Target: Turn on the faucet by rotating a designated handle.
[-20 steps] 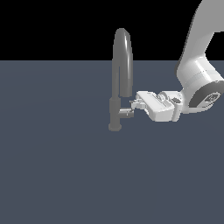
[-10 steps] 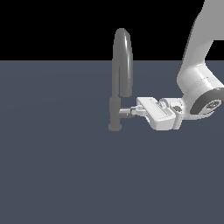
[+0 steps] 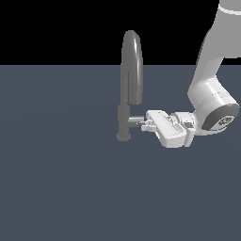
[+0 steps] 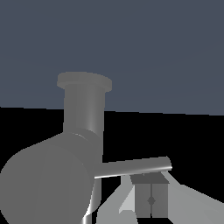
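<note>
White gripper (image 3: 145, 124) at the short grey metal handle (image 3: 135, 119) jutting from the tall grey gooseneck faucet (image 3: 128, 89) mid-counter (image 3: 61, 188). Fingers nearly closed, pressing the handle, not clamping it. Best to keep contact near the tip and sweep around the faucet axis.

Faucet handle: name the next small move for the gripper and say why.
Probably push on against the handle to rotate it about the faucet body. The gripper already sits at the stub's free end in the exterior view, and its fingertips lie just beside the bar in the wrist view.
</note>
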Controlling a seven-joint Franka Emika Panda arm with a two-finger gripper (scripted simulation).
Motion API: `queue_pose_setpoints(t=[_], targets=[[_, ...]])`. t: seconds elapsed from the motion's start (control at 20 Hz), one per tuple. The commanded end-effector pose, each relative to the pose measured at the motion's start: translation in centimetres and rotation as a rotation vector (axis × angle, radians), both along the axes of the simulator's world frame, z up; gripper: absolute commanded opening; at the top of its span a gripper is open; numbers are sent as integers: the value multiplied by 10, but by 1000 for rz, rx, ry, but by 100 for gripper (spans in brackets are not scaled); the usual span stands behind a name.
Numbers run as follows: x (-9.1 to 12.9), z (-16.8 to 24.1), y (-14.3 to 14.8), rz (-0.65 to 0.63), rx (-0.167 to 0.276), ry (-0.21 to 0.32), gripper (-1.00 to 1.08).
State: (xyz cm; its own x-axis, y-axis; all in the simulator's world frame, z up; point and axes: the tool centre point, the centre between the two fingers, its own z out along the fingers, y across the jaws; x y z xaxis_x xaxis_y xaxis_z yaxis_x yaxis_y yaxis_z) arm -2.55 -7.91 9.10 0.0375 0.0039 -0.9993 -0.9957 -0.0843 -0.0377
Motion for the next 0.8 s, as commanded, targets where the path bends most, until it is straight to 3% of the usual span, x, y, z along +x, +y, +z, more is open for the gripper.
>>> queue_pose_setpoints(t=[0.0, 0.55, 0.6, 0.65, 0.75], targets=[[1, -5, 0, -1, -1, 3, -100], [6, -52, 0, -7, -4, 37, -100], [6, -52, 0, -7, -4, 37, -100], [15, -20, -1, 6, 8, -8, -100], [17, -27, 0, 4, 7, -2, -100]])
